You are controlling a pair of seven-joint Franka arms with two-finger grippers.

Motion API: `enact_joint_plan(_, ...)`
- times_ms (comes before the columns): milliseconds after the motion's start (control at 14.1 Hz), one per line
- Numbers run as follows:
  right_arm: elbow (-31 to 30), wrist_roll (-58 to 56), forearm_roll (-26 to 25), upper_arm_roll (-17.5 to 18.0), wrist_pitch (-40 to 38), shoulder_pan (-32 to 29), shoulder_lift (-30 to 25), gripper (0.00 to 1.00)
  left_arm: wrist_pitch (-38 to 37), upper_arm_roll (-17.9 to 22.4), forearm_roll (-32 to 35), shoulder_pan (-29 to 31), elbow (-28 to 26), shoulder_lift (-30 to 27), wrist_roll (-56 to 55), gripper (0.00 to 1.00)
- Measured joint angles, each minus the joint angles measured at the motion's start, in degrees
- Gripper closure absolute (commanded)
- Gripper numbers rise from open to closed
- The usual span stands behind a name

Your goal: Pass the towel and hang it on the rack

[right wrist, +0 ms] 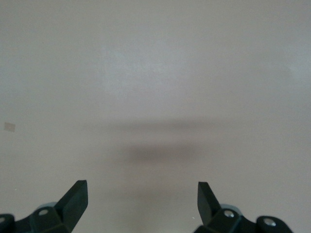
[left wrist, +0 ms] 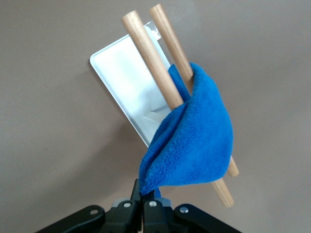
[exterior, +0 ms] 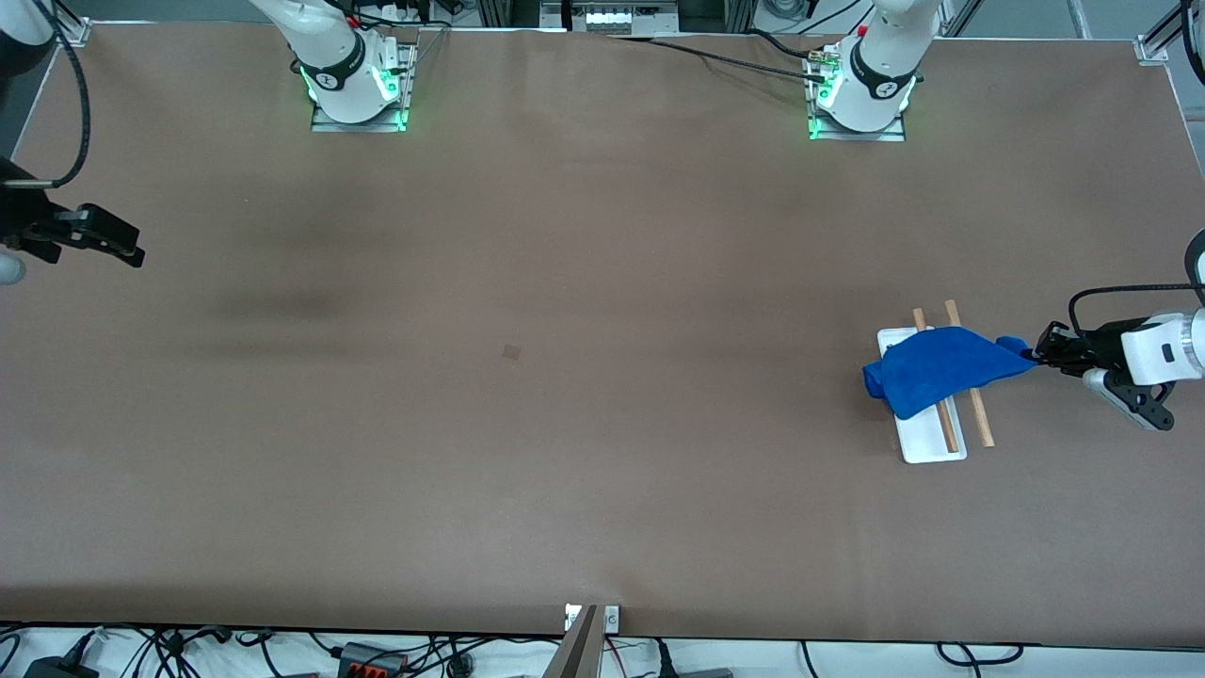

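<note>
1. Across the whole front view: brown desk (exterior: 565, 424), wide and flat, both arm bases along its 12 o'clock edge.
2. Toward the left arm's end of the desk, at roughly 3 o'clock in the front view: rack (exterior: 927, 447) with white tray base and two parallel light-brown wooden rods (exterior: 979, 419) above it.
3. Draped over both rods near their middle: bright blue towel (exterior: 932, 369), bunched, hanging down past the rods on the side toward the desk's centre, one corner drawn out taut toward the left arm's end.
4. Just beside the rack, over the desk at the 3 o'clock edge: left end effector (exterior: 1045, 356), clamped shut on that drawn-out towel corner; same pinch seen in the left wrist view (left wrist: 146, 196), fingers pressed together on the blue cloth.
5. At 9 o'clock, well apart from the rack, over the desk near the right arm's end: right end effector (exterior: 132, 250), waiting, fingers (right wrist: 75, 196) spread wide, gripping nothing, only bare desk below.
</note>
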Motion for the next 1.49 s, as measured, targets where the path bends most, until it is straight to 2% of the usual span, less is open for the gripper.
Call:
enact_joint_plan(214,-3.59,0.0,0.0,0.0,1.13,0.05,-2.69,0.0,2.7,0.0,0.02,0.32,0.03,1.13,0.9,1.0)
enact_joint_plan(641,-1.68,-0.59,0.0,-0.25,0.94,0.04,-2.74,0.0,4.7,0.01,0.03,1.41,0.05,3.39,2.59,1.0)
enact_joint_plan(712,-1.49,-0.65,0.0,-0.22,0.85,0.04,-2.73,0.0,5.04,0.01,0.03,1.54,0.06,3.62,3.19,0.91)
enact_joint_plan(854,-1.2,-0.66,0.0,-0.2,0.83,0.05,-2.69,0.0,5.33,0.01,0.03,1.7,0.06,4.17,3.91,0.87)
enact_joint_plan(925,-1.01,-0.66,0.0,-0.2,0.79,0.05,-2.62,0.0,5.69,0.01,0.03,1.7,0.06,4.47,4.03,0.78)
enact_joint_plan(996,-0.83,-0.66,0.0,-0.2,0.7,0.05,-2.52,0.0,5.98,0.01,0.03,1.71,0.06,4.7,4.11,0.53)
enact_joint_plan(1068,-0.74,-0.66,0.0,-0.2,0.65,0.05,-2.44,0.0,6.07,0.01,0.03,1.71,0.06,4.83,4.16,0.01)
enact_joint_plan(1495,-0.68,-0.68,0.0,-0.19,-0.13,0.58,-2.42,0.0,6.08,-0.01,0.03,1.97,0.18,4.89,4.25,0.0)
